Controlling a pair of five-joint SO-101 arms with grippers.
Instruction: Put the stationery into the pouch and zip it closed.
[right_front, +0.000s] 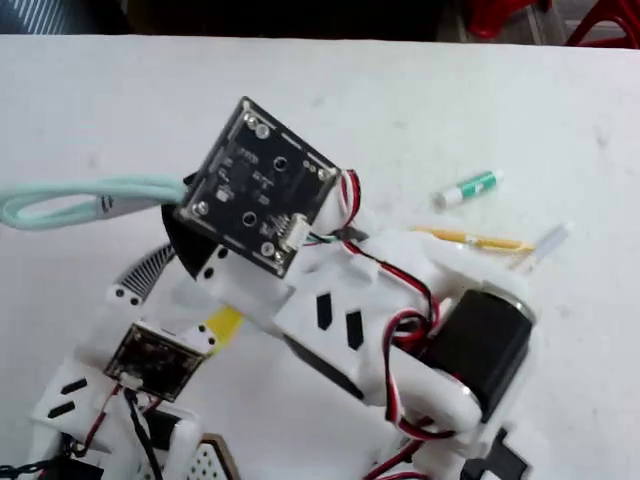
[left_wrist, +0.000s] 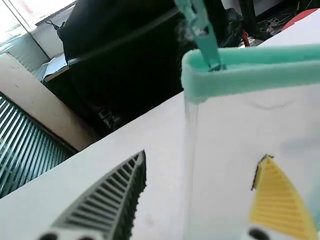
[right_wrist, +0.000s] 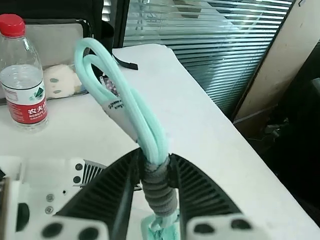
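while closed, right pincer (right_wrist: 154, 161) pinches apparent pouch cord (right_wrist: 141, 125).

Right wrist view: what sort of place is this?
Likely an office or lab: window blinds, a water bottle and a long white table.

- pouch (left_wrist: 240, 130): cloudy see-through plastic wall, smooth, edged with a mint-green band that looks like soft, matt cloth.
- cord loop (right_wrist: 127, 107): mint-green woven cord with a slight sheen; a coarse grey wrapping binds its base.
- right gripper (right_wrist: 155, 156): matt black plastic, with ribbed inner faces.
- left gripper (left_wrist: 205, 155): one grey and one yellow finger, both ribbed matt plastic.
- marker (right_front: 468, 188): glossy green and white plastic.
- table (right_front: 120, 100): white and matt, faintly scuffed.
- bottle (right_wrist: 22, 85): clear glossy plastic with a red plastic cap.
- circuit board (right_front: 262, 185): dark and slightly glossy, with metal screws at its corners.
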